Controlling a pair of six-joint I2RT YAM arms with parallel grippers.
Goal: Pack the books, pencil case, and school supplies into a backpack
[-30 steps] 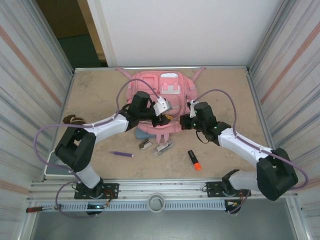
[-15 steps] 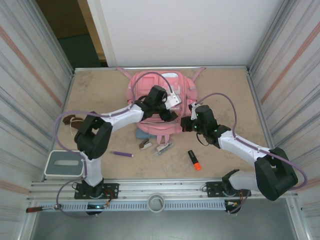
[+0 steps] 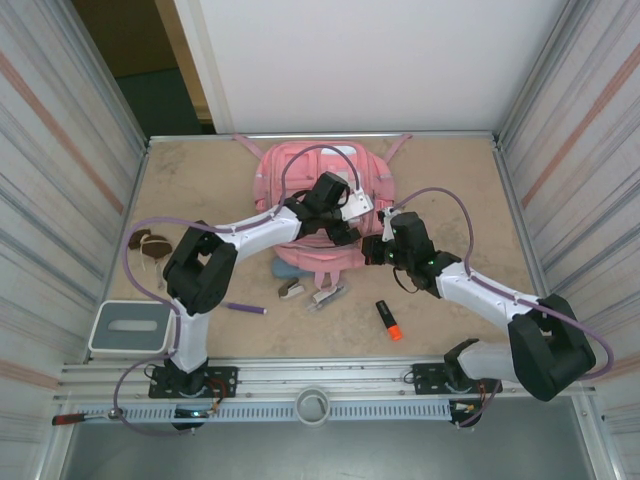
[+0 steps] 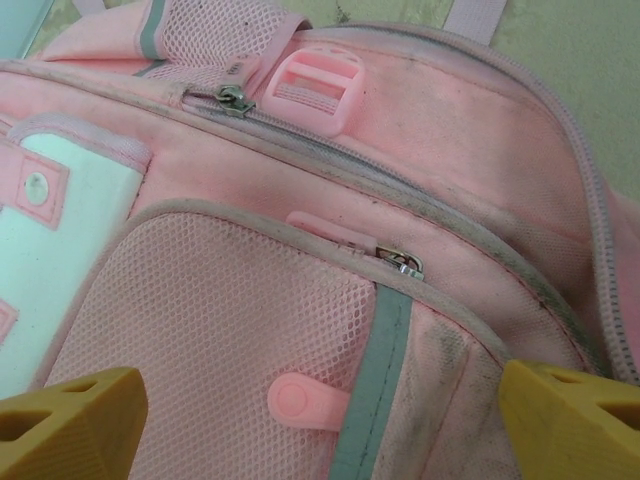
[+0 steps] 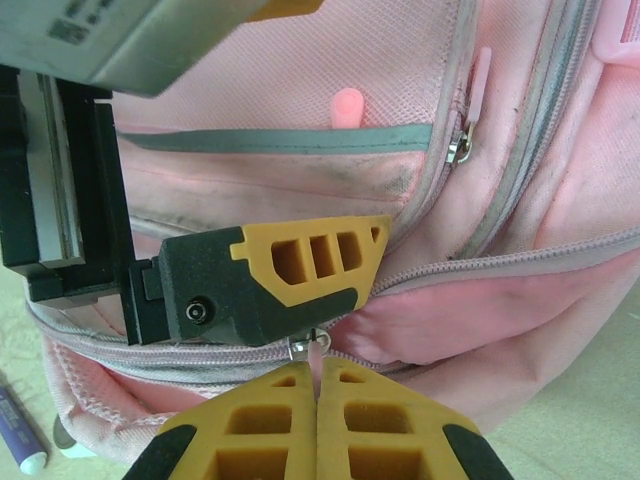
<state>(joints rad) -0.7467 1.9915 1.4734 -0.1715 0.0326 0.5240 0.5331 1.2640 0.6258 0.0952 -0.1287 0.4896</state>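
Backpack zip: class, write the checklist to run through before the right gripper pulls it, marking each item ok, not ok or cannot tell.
1. Right gripper shut on the zip pull: ok.
2. Left gripper open, holding nothing, over the mesh pocket: ok.
3. Left finger clear of the pull: not ok, it sits right beside it.
4. Backpack pinned so it won't slide: cannot tell.
5. Purple pen and highlighter on the table, away from both arms: ok.
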